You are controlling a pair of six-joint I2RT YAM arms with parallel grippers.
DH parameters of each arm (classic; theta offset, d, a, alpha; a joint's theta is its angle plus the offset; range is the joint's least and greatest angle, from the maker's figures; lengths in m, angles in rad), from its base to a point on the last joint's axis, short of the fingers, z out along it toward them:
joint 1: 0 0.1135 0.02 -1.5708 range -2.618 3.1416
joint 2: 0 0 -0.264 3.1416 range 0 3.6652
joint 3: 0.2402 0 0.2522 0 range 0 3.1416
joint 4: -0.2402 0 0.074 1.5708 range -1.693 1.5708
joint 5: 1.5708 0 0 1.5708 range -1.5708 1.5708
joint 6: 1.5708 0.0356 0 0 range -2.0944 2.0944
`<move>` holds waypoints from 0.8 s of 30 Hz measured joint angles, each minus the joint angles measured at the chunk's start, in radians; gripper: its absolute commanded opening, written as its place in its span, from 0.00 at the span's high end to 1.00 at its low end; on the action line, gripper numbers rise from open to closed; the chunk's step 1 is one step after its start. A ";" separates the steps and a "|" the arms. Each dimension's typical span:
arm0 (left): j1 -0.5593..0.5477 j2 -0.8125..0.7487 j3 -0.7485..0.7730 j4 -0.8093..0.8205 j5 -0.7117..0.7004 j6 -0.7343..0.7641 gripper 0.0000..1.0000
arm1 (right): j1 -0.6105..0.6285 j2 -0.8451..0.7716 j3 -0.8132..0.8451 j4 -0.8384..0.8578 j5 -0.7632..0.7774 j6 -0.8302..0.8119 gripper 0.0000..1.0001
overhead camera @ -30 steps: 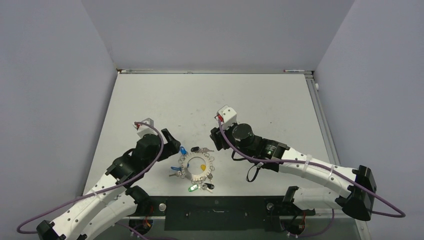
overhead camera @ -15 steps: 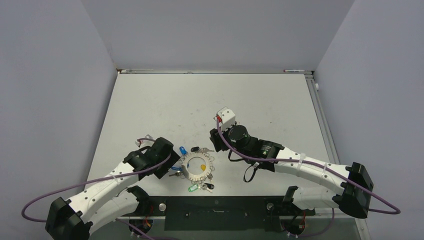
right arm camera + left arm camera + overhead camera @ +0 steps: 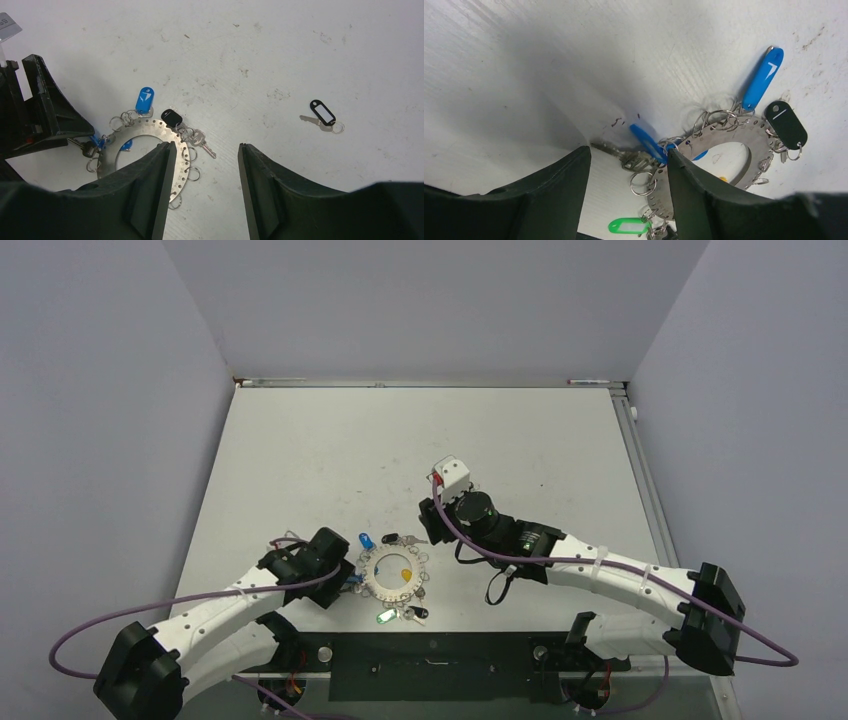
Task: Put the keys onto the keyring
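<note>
Nearest the bottom of the overhead frame, my left claw [image 3: 345, 580] has dropped and slid in over the last second. It was raised at the upper left of the keyring [image 3: 390, 597], and now it sits low against the ring's left edge. From its own camera the fingers [image 3: 559, 200] stand apart, clamped on nothing, straddling a blue-headed key [image 3: 647, 145] whose blade lies on the table [image 3: 524, 75]. Its loop sits right at the ring's rim, though I cannot tell whether it is threaded through. I read that as lined up for a pick, the close not yet made. There is no tray or box here — the ring is the only holder, and its rim holes already carry wire loops with a second blue tag [image 3: 763, 77], a black tag [image 3: 785, 124] and a green tag [image 3: 628, 226]. A yellow tag [image 3: 405, 573] shows inside the hole. Further up the frame, my right claw [image 3: 206, 146] has barely shifted — jaws apart and empty, hovering just past the ring's upper right. Beyond it, at the right of that wrist view, one black-tagged key [image 3: 322, 114] lies alone, well apart from the ring, so the job looks unfinished.
</note>
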 measured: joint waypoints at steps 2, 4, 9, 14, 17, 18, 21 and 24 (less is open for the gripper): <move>0.000 -0.002 -0.023 0.036 -0.003 -0.014 0.48 | 0.000 0.009 0.000 0.001 0.000 0.000 0.50; 0.000 -0.010 -0.037 0.068 -0.003 -0.025 0.48 | 0.000 0.016 0.000 0.002 0.000 0.000 0.50; 0.000 -0.008 -0.048 0.124 -0.006 -0.049 0.46 | 0.000 0.042 0.000 0.003 -0.001 0.003 0.51; 0.000 -0.003 -0.048 0.135 -0.018 -0.056 0.50 | 0.000 0.046 0.000 0.003 -0.005 0.004 0.51; 0.000 0.013 -0.045 0.137 -0.025 -0.054 0.60 | 0.000 0.046 0.000 0.003 -0.008 0.004 0.51; 0.000 0.020 -0.043 0.139 -0.026 -0.051 0.62 | 0.000 0.046 0.000 0.003 -0.008 0.004 0.51; 0.000 0.051 -0.035 0.149 -0.027 -0.034 0.65 | 0.000 0.046 0.000 0.003 -0.009 0.004 0.51; 0.000 0.099 -0.011 0.154 -0.025 -0.015 0.77 | 0.000 0.046 0.000 0.003 -0.011 0.004 0.51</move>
